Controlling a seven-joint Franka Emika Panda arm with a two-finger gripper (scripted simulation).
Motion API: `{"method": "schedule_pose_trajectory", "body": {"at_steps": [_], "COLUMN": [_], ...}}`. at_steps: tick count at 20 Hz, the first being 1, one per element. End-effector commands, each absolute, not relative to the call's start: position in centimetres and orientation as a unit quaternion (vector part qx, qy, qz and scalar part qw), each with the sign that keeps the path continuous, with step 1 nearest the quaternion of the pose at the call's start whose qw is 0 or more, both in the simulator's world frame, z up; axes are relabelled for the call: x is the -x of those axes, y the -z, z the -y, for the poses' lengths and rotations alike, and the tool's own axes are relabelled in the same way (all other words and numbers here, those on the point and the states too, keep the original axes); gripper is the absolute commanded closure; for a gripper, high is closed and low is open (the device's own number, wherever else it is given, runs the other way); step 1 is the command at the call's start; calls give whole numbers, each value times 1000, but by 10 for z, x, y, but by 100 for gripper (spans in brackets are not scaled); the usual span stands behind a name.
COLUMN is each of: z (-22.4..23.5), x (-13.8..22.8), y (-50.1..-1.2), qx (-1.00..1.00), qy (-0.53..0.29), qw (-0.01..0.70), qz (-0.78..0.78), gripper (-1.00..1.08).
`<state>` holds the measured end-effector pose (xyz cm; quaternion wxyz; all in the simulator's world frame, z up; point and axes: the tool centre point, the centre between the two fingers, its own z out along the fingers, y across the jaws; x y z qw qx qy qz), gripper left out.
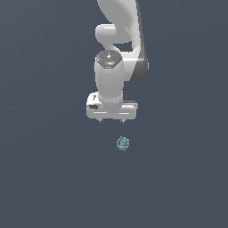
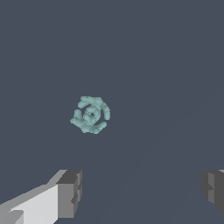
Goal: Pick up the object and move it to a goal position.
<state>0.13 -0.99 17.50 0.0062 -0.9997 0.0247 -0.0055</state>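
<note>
The object (image 1: 123, 143) is a tiny teal-green knobbly lump lying on the dark grey floor, a little below and toward the exterior view's right of the white hand. The wrist view shows the object (image 2: 90, 114) as a bumpy ring-like clump, lying apart from the fingers. My gripper (image 1: 111, 120) hangs above the surface, open, with only its two short fingertips showing under the white hand. Both grey finger pads (image 2: 70, 194) stand wide apart in the wrist view, nothing between them.
The white arm (image 1: 119, 40) rises from the hand toward the top of the exterior view. A plain dark grey surface (image 1: 44, 178) fills all else.
</note>
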Motion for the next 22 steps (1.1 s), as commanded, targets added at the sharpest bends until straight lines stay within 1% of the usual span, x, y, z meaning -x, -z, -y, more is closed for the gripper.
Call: {"method": "schedule_pose_trajectory", "body": {"at_steps": [1,10,22], "z": [10,17,13], "x": [-1,-9,-12], "y": [-175,-182,-176], "qx": [1000,1000,1000], "qy": [6,17,15], "qw": [6,-9,-9], "qz": [-25,-25,-1], "gripper": [-92,-92,-92]}}
